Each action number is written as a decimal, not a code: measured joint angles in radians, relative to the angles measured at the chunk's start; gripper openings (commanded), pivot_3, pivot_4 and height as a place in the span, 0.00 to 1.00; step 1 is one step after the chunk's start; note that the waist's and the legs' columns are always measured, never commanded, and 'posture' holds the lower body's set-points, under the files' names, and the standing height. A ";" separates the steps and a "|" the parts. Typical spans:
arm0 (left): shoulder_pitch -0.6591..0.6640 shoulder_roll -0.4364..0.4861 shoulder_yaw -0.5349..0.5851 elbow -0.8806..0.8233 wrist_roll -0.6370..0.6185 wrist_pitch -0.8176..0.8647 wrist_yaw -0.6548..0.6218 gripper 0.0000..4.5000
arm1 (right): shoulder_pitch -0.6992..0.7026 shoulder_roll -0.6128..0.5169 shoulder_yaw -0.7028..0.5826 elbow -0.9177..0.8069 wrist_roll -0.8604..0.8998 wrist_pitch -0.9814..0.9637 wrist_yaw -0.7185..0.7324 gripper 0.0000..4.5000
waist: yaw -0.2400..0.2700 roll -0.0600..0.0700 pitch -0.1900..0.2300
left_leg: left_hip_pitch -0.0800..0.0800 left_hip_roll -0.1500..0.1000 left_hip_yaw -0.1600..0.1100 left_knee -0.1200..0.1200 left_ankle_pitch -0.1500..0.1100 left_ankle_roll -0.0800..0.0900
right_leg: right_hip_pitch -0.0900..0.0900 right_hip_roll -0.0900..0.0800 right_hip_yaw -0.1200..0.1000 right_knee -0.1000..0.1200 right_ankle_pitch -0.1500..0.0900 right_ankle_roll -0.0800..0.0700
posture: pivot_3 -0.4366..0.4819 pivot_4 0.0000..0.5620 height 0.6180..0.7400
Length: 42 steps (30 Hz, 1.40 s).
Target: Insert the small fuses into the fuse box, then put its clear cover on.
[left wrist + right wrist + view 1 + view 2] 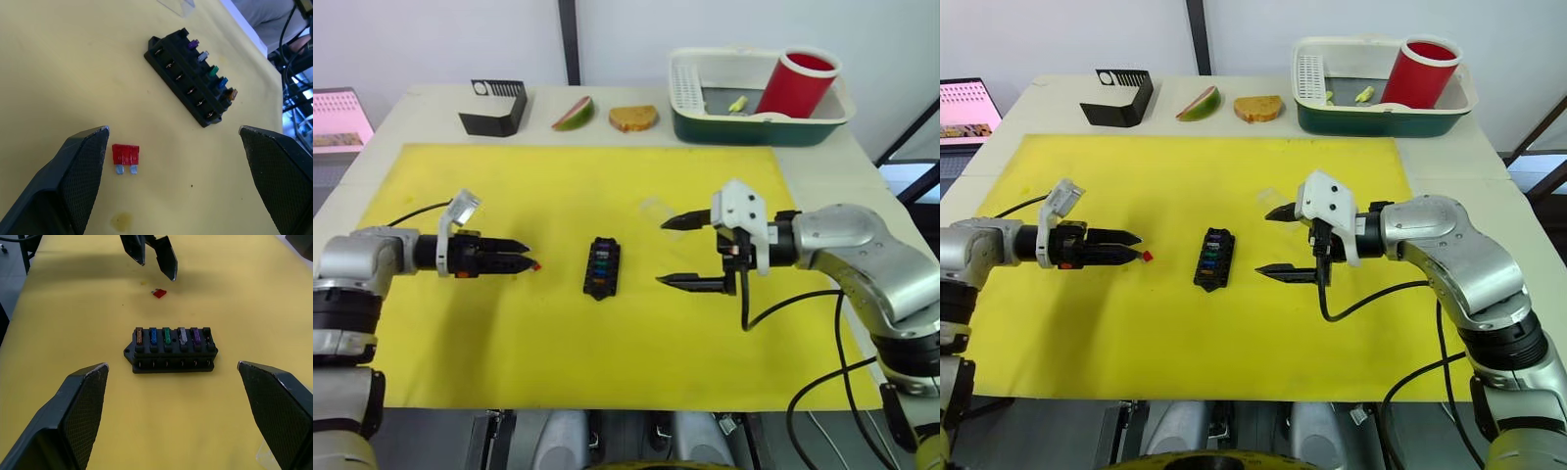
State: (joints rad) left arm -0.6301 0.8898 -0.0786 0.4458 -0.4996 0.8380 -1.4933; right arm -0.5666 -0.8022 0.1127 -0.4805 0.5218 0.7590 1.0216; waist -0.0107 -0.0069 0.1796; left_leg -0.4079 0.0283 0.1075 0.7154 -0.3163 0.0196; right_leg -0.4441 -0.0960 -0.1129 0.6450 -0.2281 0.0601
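The black fuse box [602,267] lies mid-mat, between my two grippers. One of its rows holds five small fuses [167,336]: orange, blue, green, grey and purple. The slot past the purple one is empty. A red fuse [126,155] lies loose on the yellow mat [558,186], just off my left gripper's [524,257] tips and beside one finger. That gripper is open and holds nothing. On the other side of the box my right gripper [664,253] is wide open and empty. The clear cover [656,208] lies on the mat behind the right gripper.
Along the table's back edge stand a black slotted stand [494,108], a fruit slice [573,113], a piece of bread [633,117], and a green-and-white basket [705,122] holding a red cup [798,83]. A pink screen [337,122] sits off the table's left.
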 measured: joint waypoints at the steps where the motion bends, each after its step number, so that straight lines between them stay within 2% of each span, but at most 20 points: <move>1: 0.000 -0.003 -0.009 0.014 0.008 0.000 -0.006 1.00 | 0.000 0.000 0.000 -0.003 0.002 0.001 -0.005 1.00 | -0.001 0.000 0.000 | 0.000 0.000 0.000 0.000 0.000 0.000 | 0.000 0.000 0.000 0.000 0.000 0.000 | 0.48 0.27 1.00; 13: 0.007 -0.029 -0.022 0.072 0.046 -0.035 -0.051 1.00 | 0.003 0.001 0.000 -0.027 0.018 0.037 -0.052 1.00 | 0.000 0.000 0.000 | 0.000 0.000 0.000 0.000 0.000 0.000 | 0.000 0.000 0.000 0.000 0.000 0.000 | 0.48 0.27 1.00; 16: 0.013 -0.031 -0.018 0.065 0.046 -0.026 -0.047 0.80 | 0.003 0.001 0.000 -0.027 0.022 0.041 -0.055 1.00 | 0.000 0.000 0.000 | 0.000 0.000 0.000 0.000 0.000 0.000 | 0.000 0.000 0.000 0.000 0.000 0.000 | 0.48 0.27 1.00; 18: 0.027 -0.035 -0.014 0.060 0.046 -0.016 -0.042 0.59 | 0.003 0.000 0.000 -0.027 0.022 0.041 -0.058 1.00 | 0.000 0.000 0.000 | 0.000 0.000 0.000 0.000 0.000 0.000 | 0.000 0.000 0.000 0.000 0.000 0.000 | 0.48 0.27 1.00; 26: 0.033 -0.057 -0.006 0.061 0.043 0.009 -0.017 0.59 | 0.004 0.000 0.013 -0.027 0.021 0.041 -0.068 1.00 | 0.001 0.000 0.000 | 0.000 0.000 0.000 0.000 0.000 0.000 | 0.000 -0.001 0.000 0.000 0.000 0.000 | 0.48 0.27 1.00; 29: 0.031 -0.058 -0.001 0.079 0.043 0.008 -0.008 0.40 | 0.004 0.001 0.027 -0.027 0.021 0.041 -0.074 1.00 | 0.000 0.000 0.000 | 0.000 0.000 0.000 0.000 0.000 0.000 | 0.000 -0.001 0.000 0.001 0.000 0.000 | 0.48 0.27 1.00; 42: 0.018 -0.087 0.030 0.148 0.046 0.022 0.007 0.40 | 0.004 0.002 0.035 -0.027 0.019 0.041 -0.088 1.00 | 0.001 0.000 -0.001 | 0.001 0.000 0.000 0.001 0.000 0.000 | 0.000 -0.001 0.000 0.001 0.000 0.000 | 0.48 0.27 1.00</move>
State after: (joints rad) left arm -0.6121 0.8031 -0.0487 0.5934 -0.4537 0.8604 -1.4866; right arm -0.5629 -0.8006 0.1476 -0.5077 0.5409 0.7999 0.9340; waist -0.0102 -0.0072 0.1791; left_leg -0.4073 0.0280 0.1073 0.7159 -0.3163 0.0198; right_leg -0.4438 -0.0967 -0.1126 0.6463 -0.2281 0.0600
